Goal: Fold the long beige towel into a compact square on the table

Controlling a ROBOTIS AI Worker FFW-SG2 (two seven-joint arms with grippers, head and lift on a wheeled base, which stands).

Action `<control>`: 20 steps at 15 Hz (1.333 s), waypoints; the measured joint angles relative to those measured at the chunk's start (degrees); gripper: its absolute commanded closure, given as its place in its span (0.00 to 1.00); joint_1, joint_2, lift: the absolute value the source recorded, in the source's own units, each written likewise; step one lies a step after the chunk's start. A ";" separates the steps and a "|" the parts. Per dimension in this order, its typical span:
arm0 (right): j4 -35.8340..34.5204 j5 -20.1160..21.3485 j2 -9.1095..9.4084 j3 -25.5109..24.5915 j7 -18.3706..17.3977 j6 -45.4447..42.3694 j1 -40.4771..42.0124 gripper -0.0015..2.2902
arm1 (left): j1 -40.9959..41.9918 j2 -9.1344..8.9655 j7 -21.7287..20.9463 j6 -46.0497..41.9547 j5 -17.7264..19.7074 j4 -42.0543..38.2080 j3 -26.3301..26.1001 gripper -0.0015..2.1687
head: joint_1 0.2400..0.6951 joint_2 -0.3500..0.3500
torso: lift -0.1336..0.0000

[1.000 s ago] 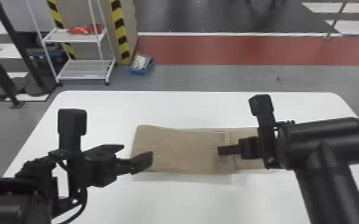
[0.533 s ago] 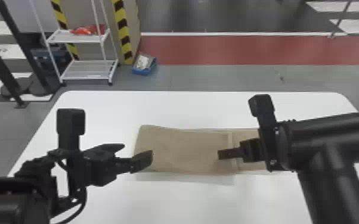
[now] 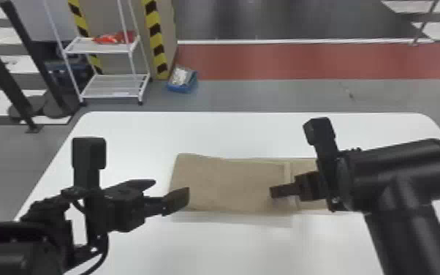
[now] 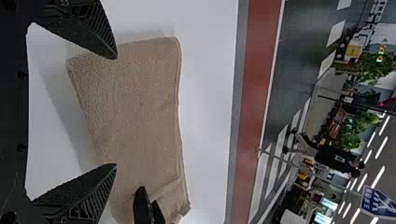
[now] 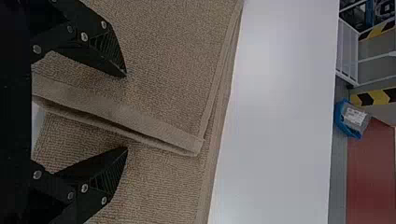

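towel (image 3: 230,183) on table (image 3: 340,248), long axis left-right | R gripper (image 5: 126,112) spread, tips either side of hem (image 5: 140,125) in right wrist view, contact unclear | L gripper (image 4: 116,111) spread, by left end | R nearer hem, likely pinches there

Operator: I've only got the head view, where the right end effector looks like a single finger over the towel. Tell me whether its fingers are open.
Observer: They are open: the right wrist view shows two fingers of the right end effector well apart.
Operator: Report where the folded layer's hem runs.
Observer: There, the hem crosses the space between the fingers, unpinched.
Operator: Check whether it lies flat.
Observer: Not entirely; a dark gap shows along the hem, above the lower layer.
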 measured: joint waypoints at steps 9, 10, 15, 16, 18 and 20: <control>-0.79 -0.74 0.00 0.41 0.06 -1.65 0.37 0.18 | 0.97 0.00 -0.47 0.00 0.72 -0.22 1.56 0.03 | 1.00 0.60 | 0.07; -0.82 -0.58 0.00 0.63 0.05 -1.64 0.38 0.18 | 1.03 0.00 -0.54 0.00 0.94 -0.23 1.80 0.03 | 1.00 0.60 | 0.07; -0.40 0.18 0.00 1.24 0.21 -2.12 0.39 0.25 | 1.22 0.00 -0.80 0.00 1.14 -0.32 1.95 0.03 | 1.00 0.61 | 0.07; -0.39 0.26 0.00 1.27 0.21 -2.13 0.40 0.25 | 1.24 0.00 -0.85 0.00 1.14 -0.32 1.98 0.03 | 1.00 0.61 | 0.07; -0.44 0.30 0.00 1.31 0.29 -2.13 0.65 0.25 | 1.28 0.00 -1.08 0.00 1.19 -0.32 2.08 0.03 | 1.00 0.61 | 0.07; -1.01 0.29 0.00 1.26 0.40 -1.96 0.95 0.25 | 1.29 0.00 -1.15 0.00 1.21 -0.32 2.16 0.03 | 1.00 0.61 | 0.07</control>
